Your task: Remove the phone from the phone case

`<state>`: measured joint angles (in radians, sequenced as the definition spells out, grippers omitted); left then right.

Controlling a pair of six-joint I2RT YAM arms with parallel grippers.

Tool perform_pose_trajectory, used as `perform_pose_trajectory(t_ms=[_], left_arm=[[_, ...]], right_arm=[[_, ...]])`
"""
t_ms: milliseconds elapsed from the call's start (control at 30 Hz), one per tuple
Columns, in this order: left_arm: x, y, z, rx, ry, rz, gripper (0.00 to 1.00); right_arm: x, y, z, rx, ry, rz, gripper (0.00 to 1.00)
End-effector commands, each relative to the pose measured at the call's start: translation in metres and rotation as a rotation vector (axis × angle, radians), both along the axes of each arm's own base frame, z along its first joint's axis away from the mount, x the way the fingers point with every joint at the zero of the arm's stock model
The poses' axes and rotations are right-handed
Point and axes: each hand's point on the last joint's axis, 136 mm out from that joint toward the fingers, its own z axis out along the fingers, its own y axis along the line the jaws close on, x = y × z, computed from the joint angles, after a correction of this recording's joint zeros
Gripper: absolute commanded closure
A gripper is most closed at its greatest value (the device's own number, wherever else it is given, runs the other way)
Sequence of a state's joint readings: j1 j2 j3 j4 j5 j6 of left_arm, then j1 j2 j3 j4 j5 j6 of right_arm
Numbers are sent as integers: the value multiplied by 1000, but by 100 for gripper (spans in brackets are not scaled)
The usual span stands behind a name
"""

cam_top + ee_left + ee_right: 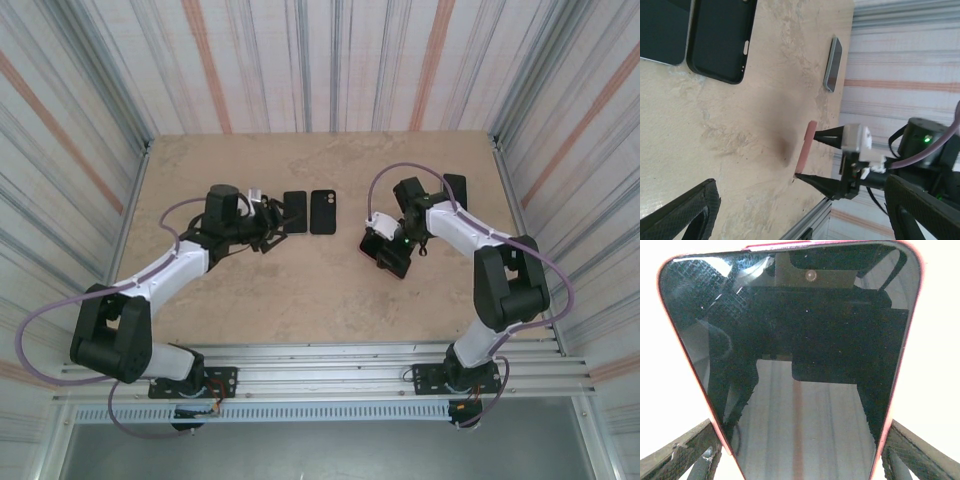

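Observation:
My right gripper (800,460) is shut on a phone (790,340) with a dark screen and a red-pink rim, one finger on each long edge. It holds the phone (385,250) off the table at centre right. In the left wrist view the right gripper (805,155) pinches it edge-on; I cannot tell whether the rim is a case. A black phone case (323,212) (720,40) lies flat at the table's middle. Beside it lies a dark slab with a silver edge (294,212) (660,30). My left gripper (272,222) (800,220) stands open just left of that pair, holding nothing.
Another phone (455,188) (833,62) lies near the table's right edge at the back. The tan table (300,290) is walled by striped panels. A metal rail (320,355) runs along the near edge by the arm bases.

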<state>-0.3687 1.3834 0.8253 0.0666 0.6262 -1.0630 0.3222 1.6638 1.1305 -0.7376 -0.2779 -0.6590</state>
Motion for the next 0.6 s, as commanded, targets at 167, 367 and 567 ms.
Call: perform_pose_trajectory(t_ms=[167, 367, 567], left_arm=[[4, -47, 16, 135, -198, -99, 15], [8, -88, 7, 164, -235, -174, 19], [15, -115, 4, 187, -263, -219, 26]], right_arm=[[19, 35, 53, 235, 12, -216, 41], [25, 51, 74, 339, 7, -252, 41], [26, 63, 85, 404, 21, -270, 41]])
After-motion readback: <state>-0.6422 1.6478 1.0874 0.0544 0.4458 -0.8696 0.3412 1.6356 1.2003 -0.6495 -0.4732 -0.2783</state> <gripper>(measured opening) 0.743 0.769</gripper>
